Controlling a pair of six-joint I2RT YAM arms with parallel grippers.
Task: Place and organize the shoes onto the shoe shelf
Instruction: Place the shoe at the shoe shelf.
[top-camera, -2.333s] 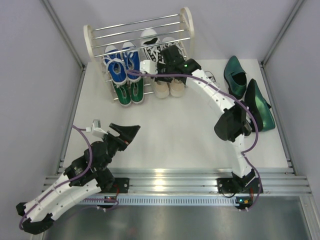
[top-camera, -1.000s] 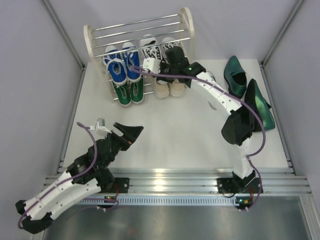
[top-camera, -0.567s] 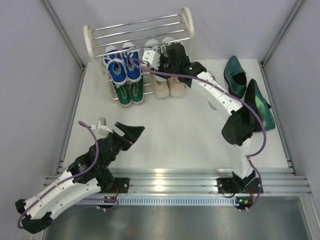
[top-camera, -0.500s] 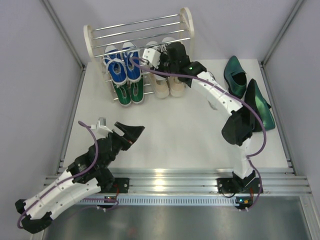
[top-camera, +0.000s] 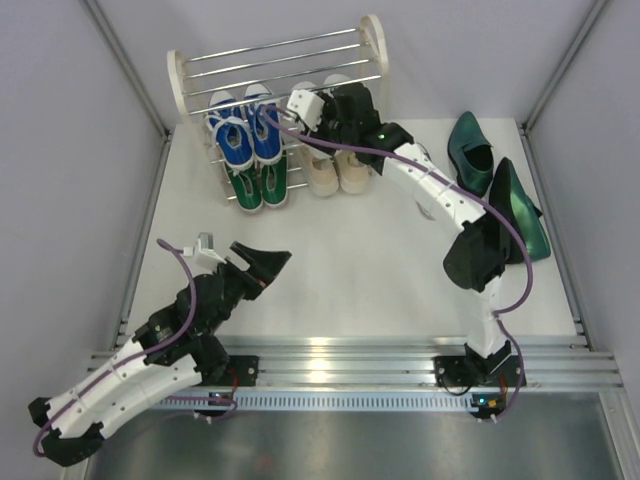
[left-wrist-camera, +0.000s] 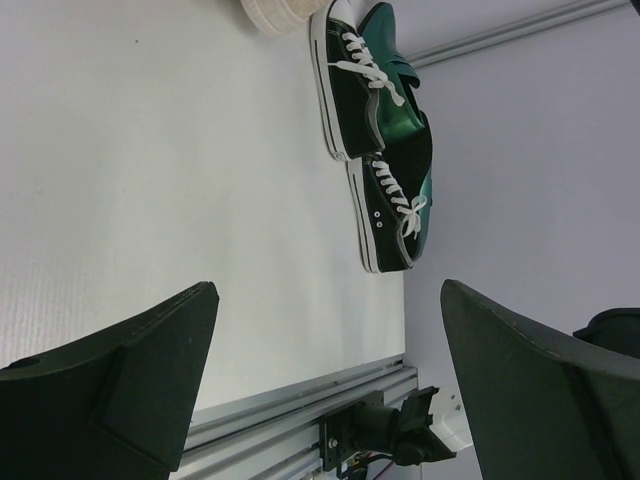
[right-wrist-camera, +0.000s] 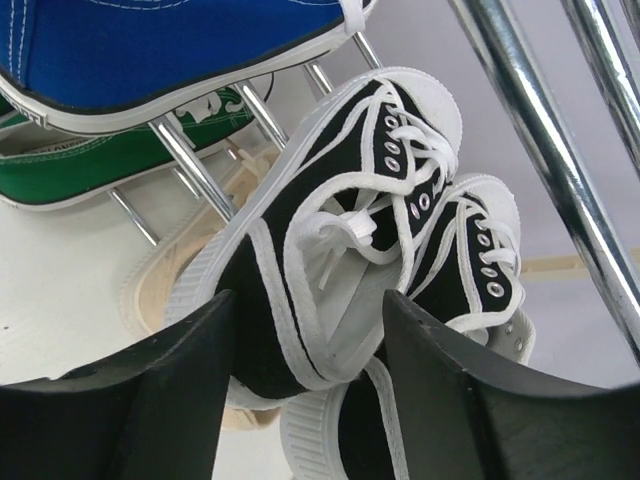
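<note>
**Shoe shelf** (top-camera: 180, 75): thin chrome rods between two cream rounded side panels. It stands at the far edge of the bench (top-camera: 330, 260), toward the far left corner.
- Blue sneakers (top-camera: 245, 135) sit on a middle tier, left half.
- Green sneakers (top-camera: 258, 187) sit on the tier below them.
- Beige sneakers (top-camera: 335, 172) sit low at the front, right half.

**Right fingers** (top-camera: 345, 104): over the shelf's right half, above the beige pair.
- In the top view my own wrist hides what lies under them.
- The right wrist view shows a black-and-white sneaker (right-wrist-camera: 350, 200) with white laces, toe cap and piping, toe pointing away from me.
- Its mate (right-wrist-camera: 470, 260) lies just beside it on the right.
- Both rest above a beige sole, over the slanted rods that carry the blue and green shoes.
- My fingers are spread, with the near sneaker's heel in the gap between them. I cannot tell whether the pads touch its sides.

**Left fingers** (left-wrist-camera: 120, 380): spread wide, above the bench near its near left corner.

**Glossy dark green dress shoes** (top-camera: 515, 215): on the bench along its right edge, toward the far right corner.
- The left wrist view shows a second black-and-white pair (left-wrist-camera: 350, 90) upright on the bench.
- That pair stands in line, one shoe behind the other, just beside the dress shoes on their inner side.
- In the top view my right arm covers that pair almost wholly.
</note>
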